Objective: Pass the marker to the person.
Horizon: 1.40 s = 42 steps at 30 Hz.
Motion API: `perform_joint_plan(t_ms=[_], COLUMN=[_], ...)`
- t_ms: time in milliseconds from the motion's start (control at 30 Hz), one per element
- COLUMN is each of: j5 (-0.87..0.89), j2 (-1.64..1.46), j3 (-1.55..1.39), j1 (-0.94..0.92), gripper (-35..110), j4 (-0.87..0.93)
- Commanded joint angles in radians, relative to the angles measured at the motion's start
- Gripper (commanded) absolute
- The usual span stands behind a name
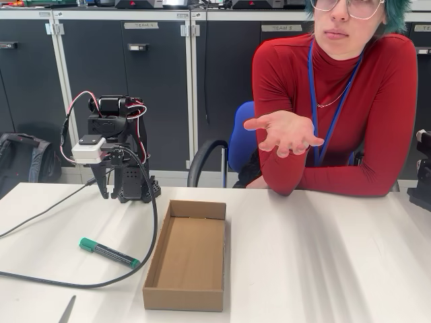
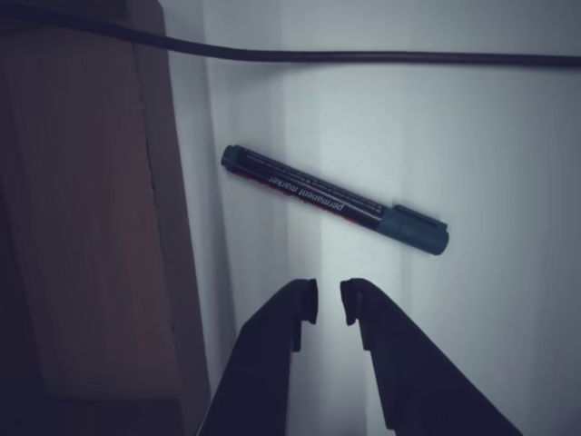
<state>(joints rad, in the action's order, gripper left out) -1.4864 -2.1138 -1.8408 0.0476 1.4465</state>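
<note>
Fingers point(image 2: 329, 302) nearly pressed together, a narrow slit between the tips, nothing pinched — they hang over bare desk point(image 2: 472, 127).

Wrist view: marker point(image 2: 334, 199) lies just beyond the tips, apart from them, flat on the desk. Long axis runs on a slant, upper left to lower right; capped end at lower right, plain end at upper left near the cardboard box point(image 2: 82, 227). A black cable point(image 2: 363, 57) crosses farther off, past the marker.

Fixed view: marker point(image 1: 109, 253) sits near the front of the desk, left of the open box point(image 1: 188, 259), green cap toward the left, long axis slanting down to the right. Arm stands farther back, fingers point(image 1: 106, 176) pointing down.

Person point(image 1: 343, 101) sits at the far right side, palm point(image 1: 283, 132) up and waiting, well apart from the marker.

Judgement: fingers must spread and close across the barrel, not along it.
</note>
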Motion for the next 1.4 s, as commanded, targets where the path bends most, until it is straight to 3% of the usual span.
perform_joint_plan(t_ms=[0, 333, 533, 867, 1233, 1367], j5=[0.153, 0.815, 1.075, 1.224, 1.155, 1.164], j2=[0.002, 0.087, 0.193, 0.36, 0.396, 0.407], j3=[-0.014, -0.043, -0.006, 0.052, 0.14, 0.126], j1=[-0.005, -0.083, -0.075, 0.008, 0.074, 0.054], gripper=[2, 0, 1, 10, 15, 16], j4=[-0.103, -0.336, -0.433, -0.437, -0.15, -0.149])
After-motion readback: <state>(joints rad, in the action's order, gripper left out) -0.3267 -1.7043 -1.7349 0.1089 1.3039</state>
